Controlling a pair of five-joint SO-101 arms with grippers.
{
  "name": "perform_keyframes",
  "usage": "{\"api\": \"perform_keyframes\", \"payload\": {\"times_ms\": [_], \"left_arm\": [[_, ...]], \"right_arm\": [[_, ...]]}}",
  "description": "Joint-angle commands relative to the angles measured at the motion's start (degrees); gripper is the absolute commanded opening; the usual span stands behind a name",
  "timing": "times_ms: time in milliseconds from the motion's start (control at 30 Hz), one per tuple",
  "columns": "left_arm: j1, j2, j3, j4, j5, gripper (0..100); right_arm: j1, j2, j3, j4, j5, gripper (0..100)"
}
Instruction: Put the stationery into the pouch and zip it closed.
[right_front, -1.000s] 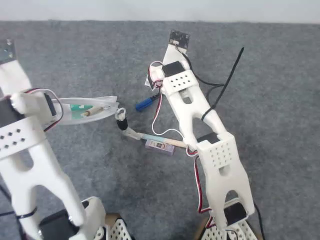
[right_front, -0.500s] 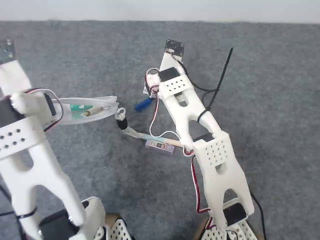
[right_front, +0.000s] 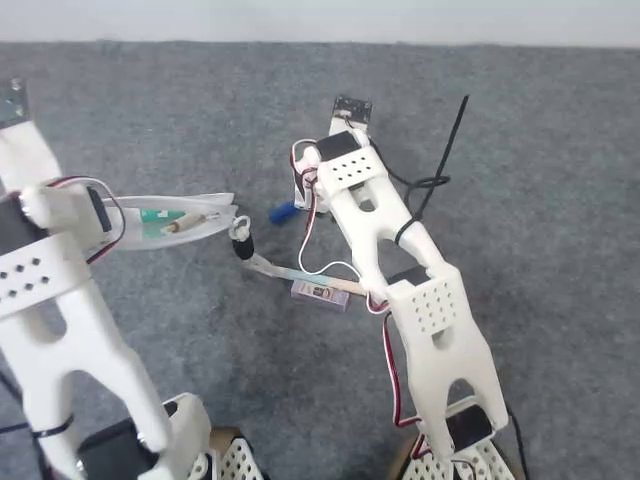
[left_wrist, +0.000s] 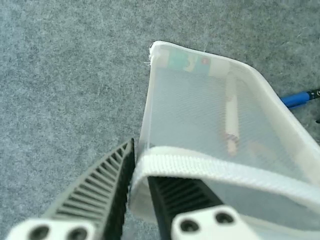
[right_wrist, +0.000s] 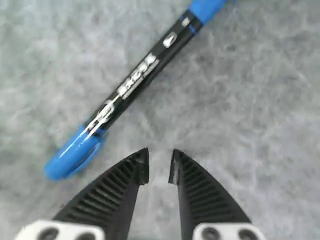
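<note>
A translucent white pouch (left_wrist: 215, 125) hangs open above the grey felt, with my left gripper (left_wrist: 141, 150) shut on its webbing rim. A green-printed item (left_wrist: 181, 62) and a wooden stick-like item (left_wrist: 230, 120) lie inside it. In the high view the pouch (right_front: 180, 221) sits at the left. Just ahead of my right gripper (right_wrist: 158, 167) lies a blue and black marker (right_wrist: 131, 89); the fingertips are a narrow gap apart and hold nothing. From above, only the marker's blue end (right_front: 283, 211) pokes out from under the right arm.
Between the arms lie a thin pale-blue pen (right_front: 300, 274), a small purple block (right_front: 320, 293) and a black-capped piece (right_front: 243, 240). Red and white servo wires (right_front: 318, 250) loop over the pen. Open grey felt stretches to the far side and right.
The right arm has swung left and lowered over the blue marker, hiding most of it from above. The left arm and pouch have stayed still.
</note>
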Motion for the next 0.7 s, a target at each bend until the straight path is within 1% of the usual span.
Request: {"api": "perform_keyframes", "payload": {"times_ms": [0, 67, 200, 267, 500, 600, 667], "left_arm": [[-0.26, -0.88, -1.71, -0.35, -0.44, 1], [-0.26, -0.88, -1.71, -0.44, -0.44, 1], [-0.26, -0.88, -1.71, -0.44, -0.44, 1], [-0.18, -0.88, -1.71, -0.53, -0.44, 1], [-0.09, -0.88, -1.63, -0.53, -0.44, 1], [-0.09, -0.88, -1.19, -0.62, -0.44, 1], [-0.26, -0.88, -1.19, -0.62, -0.44, 1]], "right_arm": [[-1.27, -8.13, -1.14, 0.66, 0.53, 8.6], [-1.54, -9.10, -1.14, -1.10, 0.53, 7.9], [-1.54, -9.80, -1.14, -6.64, 0.62, 0.2], [-1.27, -9.10, -1.14, -9.63, 0.62, 1.5], [-0.04, -1.71, -1.14, -21.32, 0.62, 0.7], [0.13, 1.45, -1.14, -22.29, 0.62, 0.7], [0.22, 2.33, -1.14, -19.91, 0.62, 0.7]]}}
